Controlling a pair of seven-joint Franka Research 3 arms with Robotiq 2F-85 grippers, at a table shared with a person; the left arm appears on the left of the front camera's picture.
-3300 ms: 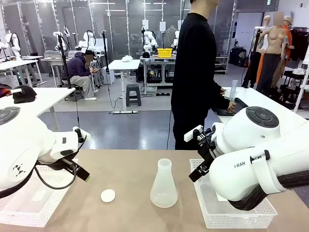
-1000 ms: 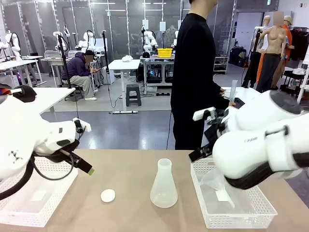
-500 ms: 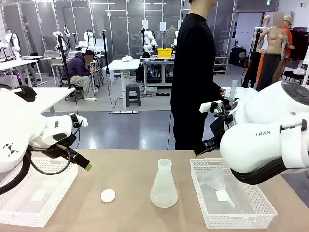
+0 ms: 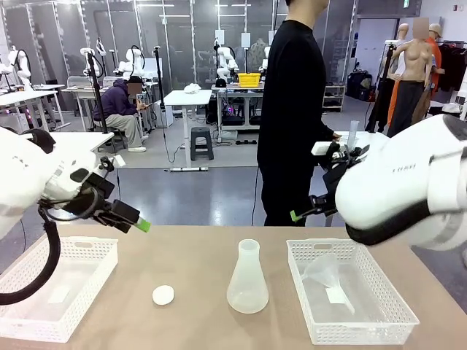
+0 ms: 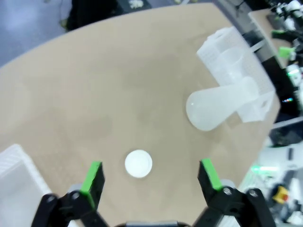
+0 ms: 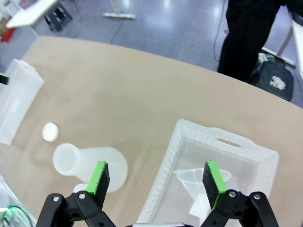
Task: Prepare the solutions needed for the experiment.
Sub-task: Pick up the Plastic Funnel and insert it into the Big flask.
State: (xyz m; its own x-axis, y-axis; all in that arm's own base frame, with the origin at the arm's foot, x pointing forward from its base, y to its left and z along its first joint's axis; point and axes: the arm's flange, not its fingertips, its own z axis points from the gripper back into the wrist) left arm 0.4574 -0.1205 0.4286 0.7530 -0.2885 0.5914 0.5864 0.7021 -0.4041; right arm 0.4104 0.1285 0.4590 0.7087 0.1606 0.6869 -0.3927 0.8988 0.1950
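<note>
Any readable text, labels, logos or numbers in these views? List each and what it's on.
Right arm: small dark lettering on the white shell, too blurred to read.
Paper sheets on far pillars: too small to read.
Flask, white disc: no markings visible.
Nothing legible overall.

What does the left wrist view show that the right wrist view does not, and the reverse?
Left wrist view: the left gripper close up, open, pointing toward the white disc. Right wrist view: the right gripper close up, open, and a funnel lying in the basket by the flask. Both: the flask, the disc, that basket and the table.
</note>
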